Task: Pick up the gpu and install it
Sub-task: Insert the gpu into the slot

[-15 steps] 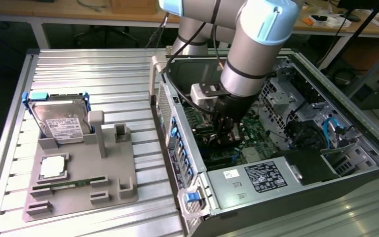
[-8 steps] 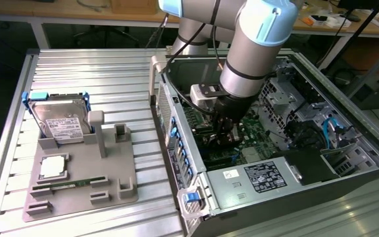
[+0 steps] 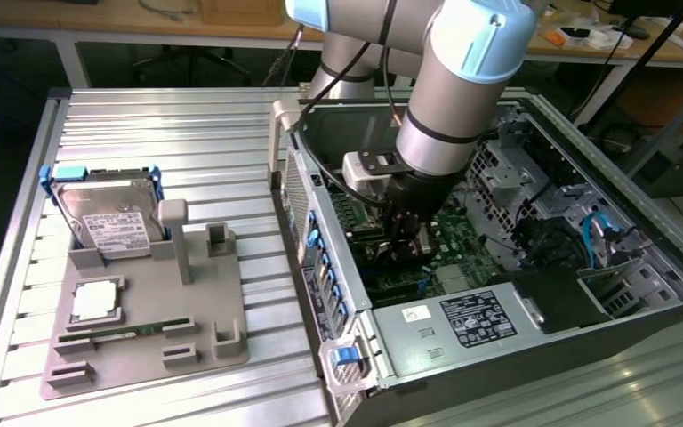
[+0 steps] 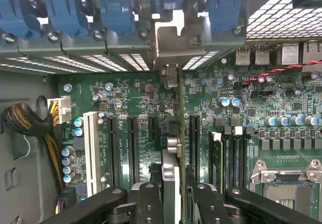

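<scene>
Pickup looks done: the black gripper (image 4: 173, 206) has its fingers clamped on the gpu (image 4: 171, 168), a thin green card with a silver end bracket. It's edge-on inside the open grey computer case (image 3: 413, 351), down at the green motherboard (image 4: 126, 90) slots. Fully seated? Can't tell.

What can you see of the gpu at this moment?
The gpu shows edge-on: a thin green board with a silver metal bracket at its end, standing on edge over the motherboard slots. The hand is shut on it, one black finger on each face. Whether it is seated cannot be told.
</scene>
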`<state>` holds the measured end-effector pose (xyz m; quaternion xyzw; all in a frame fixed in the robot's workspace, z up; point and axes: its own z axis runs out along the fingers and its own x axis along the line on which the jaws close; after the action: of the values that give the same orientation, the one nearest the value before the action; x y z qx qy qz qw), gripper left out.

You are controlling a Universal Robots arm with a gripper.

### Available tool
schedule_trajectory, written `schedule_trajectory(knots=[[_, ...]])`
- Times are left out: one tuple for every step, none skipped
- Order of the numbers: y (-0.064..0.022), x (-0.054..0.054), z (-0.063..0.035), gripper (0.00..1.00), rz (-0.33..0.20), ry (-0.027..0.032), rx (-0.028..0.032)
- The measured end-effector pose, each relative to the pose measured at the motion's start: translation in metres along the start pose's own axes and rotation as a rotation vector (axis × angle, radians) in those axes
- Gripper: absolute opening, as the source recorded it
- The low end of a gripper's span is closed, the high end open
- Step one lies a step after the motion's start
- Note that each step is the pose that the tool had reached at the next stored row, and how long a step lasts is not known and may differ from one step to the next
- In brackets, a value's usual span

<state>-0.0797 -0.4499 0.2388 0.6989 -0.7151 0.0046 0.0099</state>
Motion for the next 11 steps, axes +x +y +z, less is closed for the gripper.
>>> schedule_trajectory(knots=[[0.0000, 0.0000, 0.0000, 0.27, 0.000, 0.0000, 0.0000], [0.0000, 0.0000, 0.0001, 0.27, 0.000, -0.0001, 0.0000], [0.0000, 0.0000, 0.0002, 0.27, 0.000, -0.0002, 0.0001], [0.0000, 0.0000, 0.0002, 0.27, 0.000, -0.0003, 0.0001], [0.0000, -0.0001, 0.0002, 0.27, 0.000, -0.0008, 0.0001], [0.0000, -0.0005, 0.0010, 0.28, 0.000, -0.0041, 0.0012], [0.0001, -0.0003, 0.0005, 0.28, 0.000, -0.0027, 0.0010], [0.0001, -0.0002, -0.0006, 0.34, 0.000, -0.0015, 0.0007], [0.0001, 0.0000, -0.0020, 0.40, 0.000, -0.0002, 0.0001], [0.0000, -0.0001, -0.0038, 0.46, 0.000, -0.0009, 0.0005], [0.0000, 0.0001, -0.0073, 0.46, 0.000, -0.0003, 0.0001]])
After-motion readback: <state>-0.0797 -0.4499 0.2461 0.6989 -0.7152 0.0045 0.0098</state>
